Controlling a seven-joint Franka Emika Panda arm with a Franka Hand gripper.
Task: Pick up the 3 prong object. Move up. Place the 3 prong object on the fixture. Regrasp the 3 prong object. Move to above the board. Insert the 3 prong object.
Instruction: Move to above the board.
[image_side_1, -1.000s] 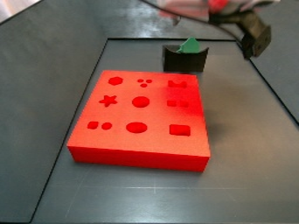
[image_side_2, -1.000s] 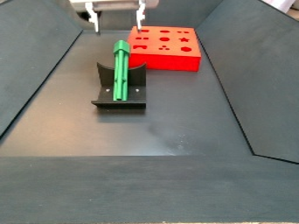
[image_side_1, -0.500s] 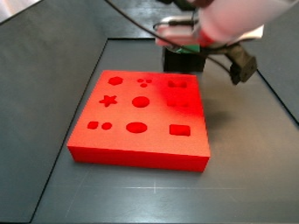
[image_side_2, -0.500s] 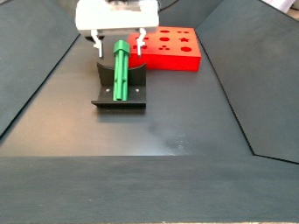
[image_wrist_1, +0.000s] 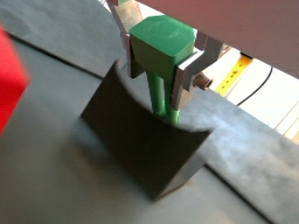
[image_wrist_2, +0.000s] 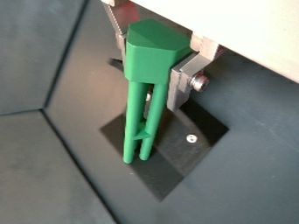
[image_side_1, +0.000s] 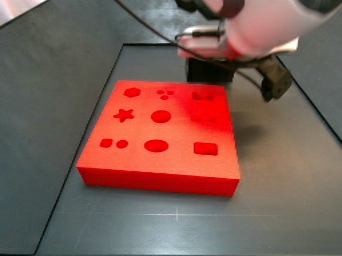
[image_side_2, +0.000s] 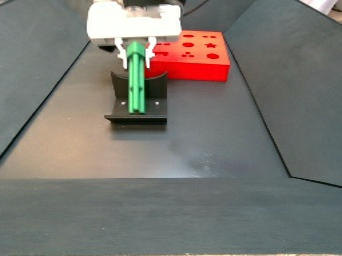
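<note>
- The 3 prong object was seen held upright at the fixture, its thick end pointed up.
- In both wrist views the thick green head was shown pressed between the silver fingers, so the jaws were closed on the 3 prong object.
- The split prongs at the slender end were made out in both wrist views and in a side view too.
- The gripper was found low over the far end of the fixture, in the far-left part of the table.
- In a side view the green piece was hidden altogether behind the arm, and only the dark lower part of the fixture was visible.
- The board was laid flat just beside the fixture, its shaped cut-outs shown plainly; only its far corner was caught beside the gripper.
</note>
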